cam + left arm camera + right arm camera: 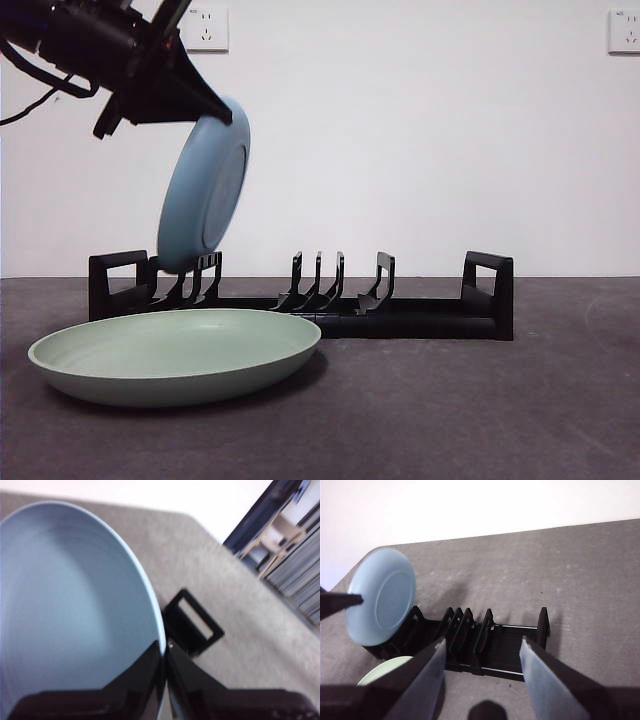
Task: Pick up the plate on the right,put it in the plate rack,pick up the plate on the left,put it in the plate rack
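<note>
The blue plate [205, 188] hangs tilted, nearly on edge, its lower rim over the end slots of the plate rack [400, 318] — whether it touches the prongs I cannot tell. My left gripper [164, 675] has its jaws clamped on the plate's upper rim. The green plate [175, 355] lies flat on the worktop [480, 420] in front of the rack. My right gripper [481, 680] hovers back from the rack — jaws spread wide, holding nothing.

A black arm with a looping black cable ends in a claw [215, 108] of tapering black jaws.
</note>
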`<state>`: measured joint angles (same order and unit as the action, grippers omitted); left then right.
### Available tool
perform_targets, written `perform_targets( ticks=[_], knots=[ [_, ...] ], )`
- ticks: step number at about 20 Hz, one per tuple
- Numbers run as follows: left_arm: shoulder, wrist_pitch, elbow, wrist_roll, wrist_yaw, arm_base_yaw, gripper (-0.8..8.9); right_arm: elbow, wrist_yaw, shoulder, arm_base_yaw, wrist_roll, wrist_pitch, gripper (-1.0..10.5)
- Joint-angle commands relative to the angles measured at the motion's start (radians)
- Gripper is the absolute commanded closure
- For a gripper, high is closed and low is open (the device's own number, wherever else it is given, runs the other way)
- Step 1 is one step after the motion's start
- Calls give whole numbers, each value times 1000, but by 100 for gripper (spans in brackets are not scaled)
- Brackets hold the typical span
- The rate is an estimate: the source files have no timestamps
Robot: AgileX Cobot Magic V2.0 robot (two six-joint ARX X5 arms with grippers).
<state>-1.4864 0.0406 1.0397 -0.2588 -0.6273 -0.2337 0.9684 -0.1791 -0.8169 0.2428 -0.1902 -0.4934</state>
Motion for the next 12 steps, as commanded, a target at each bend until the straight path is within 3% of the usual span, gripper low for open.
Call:
perform_targets(
  ticks=[1, 9, 12],
  knots=[
    [-1, -30, -2, 74, -1, 0, 822, 1, 4, -1, 0, 8, 6, 695],
    [-1, -129, -2, 154, 66, 0, 808, 1, 3, -6, 0, 6, 6, 695],
    [-1, -151, -2, 181, 81, -2, 706, 1, 2, -10, 1, 4, 5, 695]
  ],
)
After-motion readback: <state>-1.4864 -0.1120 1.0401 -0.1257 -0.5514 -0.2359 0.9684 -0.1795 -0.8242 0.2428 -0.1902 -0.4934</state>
